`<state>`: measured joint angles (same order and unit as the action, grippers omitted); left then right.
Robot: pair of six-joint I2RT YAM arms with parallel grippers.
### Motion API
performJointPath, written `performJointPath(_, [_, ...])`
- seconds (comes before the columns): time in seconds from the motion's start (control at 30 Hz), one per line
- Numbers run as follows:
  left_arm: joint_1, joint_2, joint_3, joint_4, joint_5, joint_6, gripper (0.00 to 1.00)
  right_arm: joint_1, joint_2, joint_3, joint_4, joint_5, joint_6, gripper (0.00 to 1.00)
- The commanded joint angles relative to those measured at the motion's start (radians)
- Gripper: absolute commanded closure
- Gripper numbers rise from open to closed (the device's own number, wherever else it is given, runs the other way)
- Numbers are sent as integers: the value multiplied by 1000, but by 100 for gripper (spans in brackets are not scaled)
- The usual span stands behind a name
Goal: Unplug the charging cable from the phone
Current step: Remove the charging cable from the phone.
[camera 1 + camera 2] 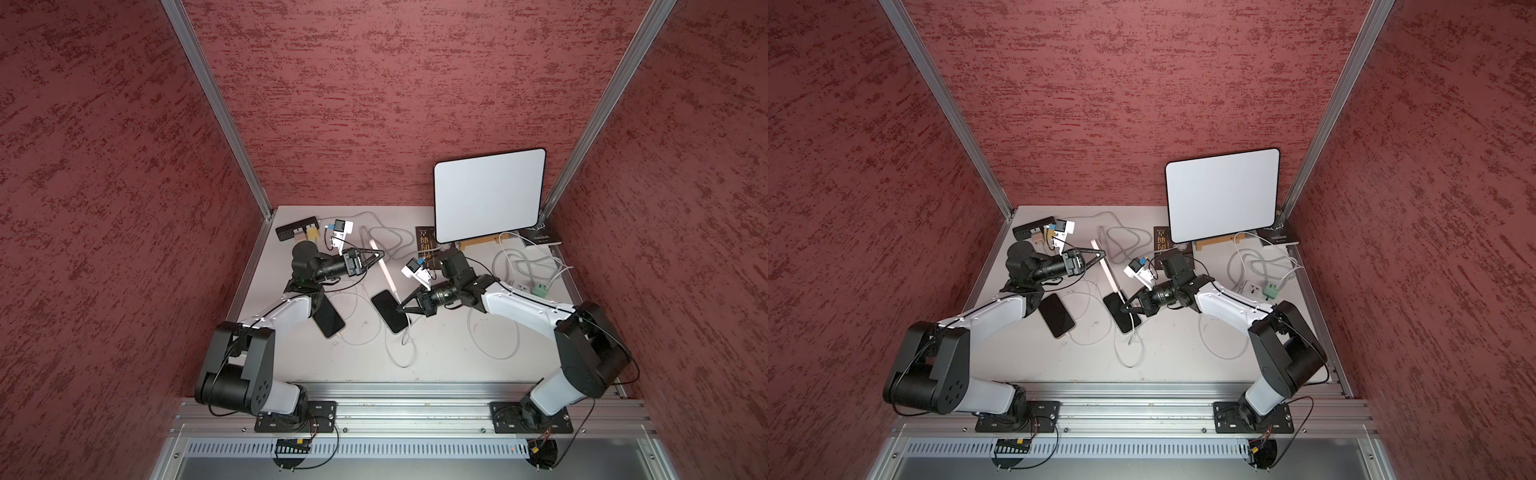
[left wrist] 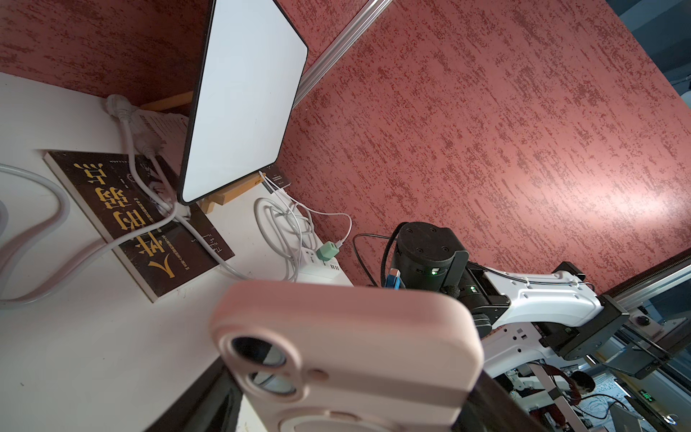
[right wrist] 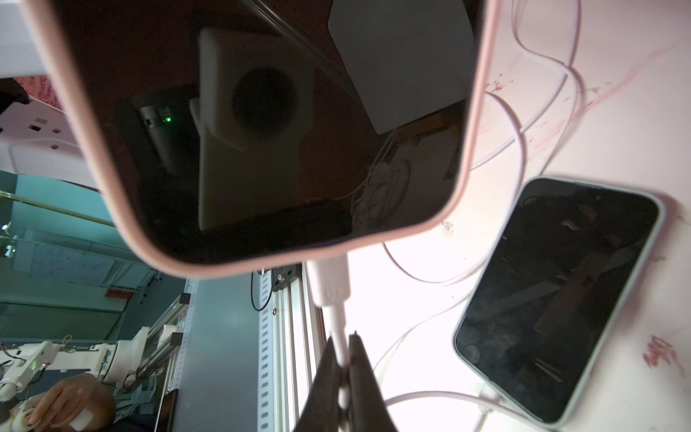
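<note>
Seen from my remote station, left to right across the desk (image 1: pixel 449 357): my left gripper (image 1: pixel 380 253), reaching in from nine o'clock, is clamped on the camera end of the pink phone (image 1: pixel 386 272); the phone hangs tilted above mid-desk, its port end pointing toward five o'clock. The white plug (image 3: pixel 329 280) of the charging cable (image 3: pixel 338 325) is seated in that port. A dark phone (image 1: pixel 390 311) lies flat on the desk beneath. My right gripper (image 3: pixel 343 349), coming from three o'clock, is pinched tight on the cord just behind the plug, not on the plug's body.

I judge the pink phone rigid and fairly light, its soft case giving good friction. The cord looks thin, limp and slippery, liable to stretch or slide through the jaws. The stiff plug body would be the surer hold, drawn straight along the phone's long axis toward five o'clock, without bending at the port.
</note>
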<state>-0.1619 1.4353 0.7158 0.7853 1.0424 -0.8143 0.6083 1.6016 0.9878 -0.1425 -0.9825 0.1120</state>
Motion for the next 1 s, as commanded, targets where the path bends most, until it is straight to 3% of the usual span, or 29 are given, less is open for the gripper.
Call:
performJointPath(0.0, [7,-10,5,45,8,-7,98,8,-1,1,-5,20,-27,100])
performJointPath(0.53, [24,-32,25,47,-4,-29,98,8,-19,-58,0,29,-35,100])
performJointPath(0.97, [32,-39,14,51,-5,-31,98,-64,-32,-64,-114,145,-48,98])
